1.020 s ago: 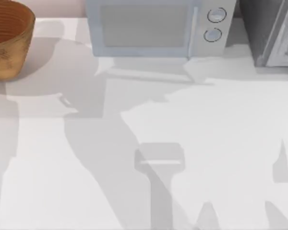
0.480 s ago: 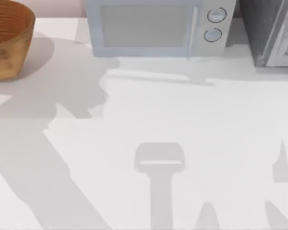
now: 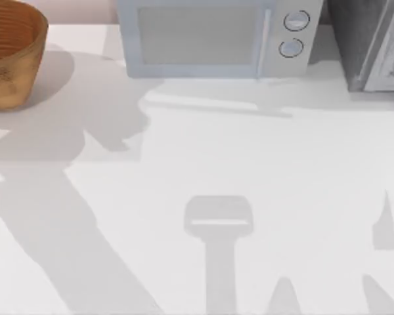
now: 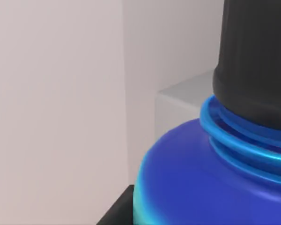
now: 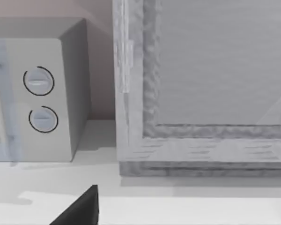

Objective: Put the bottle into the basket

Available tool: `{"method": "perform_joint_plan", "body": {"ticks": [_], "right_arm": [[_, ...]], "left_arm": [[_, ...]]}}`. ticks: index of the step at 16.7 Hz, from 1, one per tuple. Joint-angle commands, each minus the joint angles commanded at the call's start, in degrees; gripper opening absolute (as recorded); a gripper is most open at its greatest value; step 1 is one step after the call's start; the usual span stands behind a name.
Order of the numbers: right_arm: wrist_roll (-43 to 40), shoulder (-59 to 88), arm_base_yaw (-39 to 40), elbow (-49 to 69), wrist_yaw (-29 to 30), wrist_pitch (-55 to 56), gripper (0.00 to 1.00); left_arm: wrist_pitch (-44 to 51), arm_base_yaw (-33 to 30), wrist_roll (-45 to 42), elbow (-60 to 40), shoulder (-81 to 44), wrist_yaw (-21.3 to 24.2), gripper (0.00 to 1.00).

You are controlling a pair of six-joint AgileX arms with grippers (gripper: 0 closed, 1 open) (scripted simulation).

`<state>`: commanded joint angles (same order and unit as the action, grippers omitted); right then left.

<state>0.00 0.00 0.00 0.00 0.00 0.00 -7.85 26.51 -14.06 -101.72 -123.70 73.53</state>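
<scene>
The bottle (image 4: 201,178) looms very close in the left wrist view: dark blue shoulder, cyan neck rings and a black screw cap (image 4: 257,61), with a pale wall behind it. My left gripper (image 4: 116,212) shows as a black edge beside the bottle's shoulder and is shut on the bottle, holding it off the table. The basket (image 3: 10,59), woven light brown with a ribbed orange-brown inside, stands at the table's far left back corner in the top view. A black part of my right gripper (image 5: 79,210) shows low in the right wrist view, above the white table.
A pale microwave (image 3: 203,39) with two round knobs stands at the back centre, and also appears as the microwave (image 5: 37,98) in the right wrist view. A grey framed box (image 3: 374,46) stands at the back right. Arm shadows lie across the white tabletop (image 3: 249,164).
The left arm's shadow has swept leftward across the table toward the basket's side. The right arm's shadow has stayed put.
</scene>
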Motion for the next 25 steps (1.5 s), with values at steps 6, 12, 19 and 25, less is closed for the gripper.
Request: {"method": "perform_joint_plan", "body": {"ticks": [6,12,19,25], "right_arm": [[0.0,0.0,0.0,0.0,0.0,0.0,1.00],[0.0,0.0,0.0,0.0,0.0,0.0,1.00],[0.0,0.0,0.0,0.0,0.0,0.0,1.00],[0.0,0.0,0.0,0.0,0.0,0.0,1.00]], "left_arm": [[-6.3,-3.3,2.8,0.8,-2.8,-3.2,0.00],[-6.3,-3.3,2.8,0.8,-2.8,-3.2,0.23],[-6.3,-3.3,2.8,0.8,-2.8,-3.2,0.75],[-6.3,-3.3,2.8,0.8,-2.8,-3.2,1.00]]}}
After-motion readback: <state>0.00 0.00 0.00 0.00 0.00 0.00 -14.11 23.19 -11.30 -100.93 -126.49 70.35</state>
